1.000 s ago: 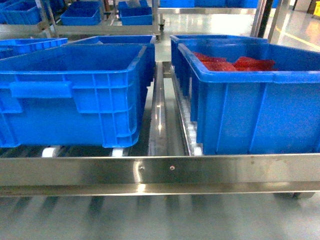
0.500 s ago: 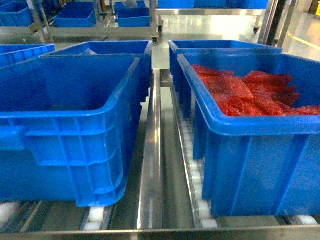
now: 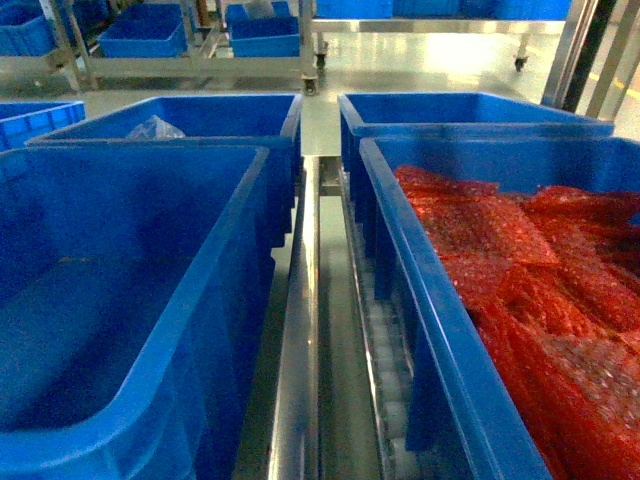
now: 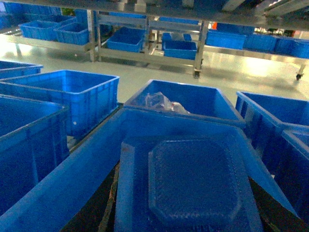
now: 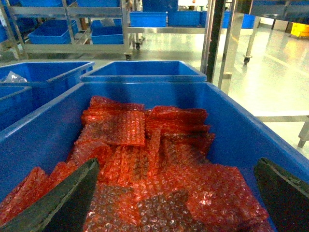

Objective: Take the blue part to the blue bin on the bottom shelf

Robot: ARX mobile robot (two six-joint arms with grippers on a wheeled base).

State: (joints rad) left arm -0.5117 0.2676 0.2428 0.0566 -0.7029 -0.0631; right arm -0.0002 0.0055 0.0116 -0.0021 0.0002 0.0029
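Spanning red bubble-wrap packs [image 5: 145, 159], right pincer [image 5: 178, 193] spread wide, unseen by head; left pincer's state unclear.

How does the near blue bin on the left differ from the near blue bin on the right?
The left bin shows a bare blue inside; the right bin is filled with red bubble-wrap packs. They sit on opposite sides of the steel rail. Both are big bright-blue plastic crates with thick rims.

Head cam moved fwd and now looks down more: steel front bar gone from view, blue bin [image 3: 120, 330] inside visible, red bubble-wrap packs [image 3: 540, 290] fill right side.
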